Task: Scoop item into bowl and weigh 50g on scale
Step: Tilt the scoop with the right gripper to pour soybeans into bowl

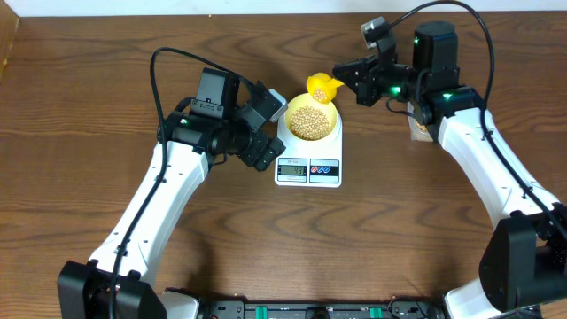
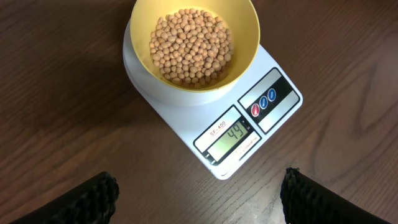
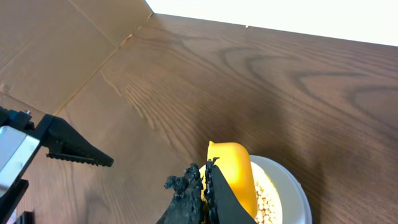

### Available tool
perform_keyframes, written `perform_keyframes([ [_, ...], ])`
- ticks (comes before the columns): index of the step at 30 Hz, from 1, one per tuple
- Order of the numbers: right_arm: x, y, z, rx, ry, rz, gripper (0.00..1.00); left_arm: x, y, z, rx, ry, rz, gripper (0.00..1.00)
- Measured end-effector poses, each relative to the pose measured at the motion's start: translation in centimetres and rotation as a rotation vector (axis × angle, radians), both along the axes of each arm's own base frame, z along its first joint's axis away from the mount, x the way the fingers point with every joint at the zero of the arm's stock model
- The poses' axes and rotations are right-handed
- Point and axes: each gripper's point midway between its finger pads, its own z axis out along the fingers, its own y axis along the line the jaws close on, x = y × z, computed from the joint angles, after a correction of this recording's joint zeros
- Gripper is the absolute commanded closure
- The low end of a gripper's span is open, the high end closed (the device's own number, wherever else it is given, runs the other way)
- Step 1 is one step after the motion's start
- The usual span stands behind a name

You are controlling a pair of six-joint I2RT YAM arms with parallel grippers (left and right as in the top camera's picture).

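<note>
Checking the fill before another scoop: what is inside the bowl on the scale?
A heap of small beige beans fills the lower part of the bowl; bare yellow wall shows above them. The beans cover its floor, so that is unseen.

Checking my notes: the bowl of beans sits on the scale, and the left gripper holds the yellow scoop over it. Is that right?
Not quite: the right gripper holds the yellow scoop over the bowl of beans on the scale; the overhead view shows it.

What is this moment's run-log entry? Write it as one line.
left gripper open, holding nothing | right gripper shut on yellow scoop at bowl rim | beans in bowl on scale | display reads 49
</note>
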Motion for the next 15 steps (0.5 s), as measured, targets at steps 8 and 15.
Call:
perform_keyframes([
  [8, 0.29, -0.19, -0.05, -0.01, -0.008, -0.016, 0.99, -0.01, -0.01, 0.0, 0.0, 0.0, 0.0, 0.14],
  [15, 0.34, -0.23, -0.07, -0.013, -0.009, -0.02, 0.99, -0.01, -0.01, 0.0, 0.0, 0.0, 0.0, 0.14],
])
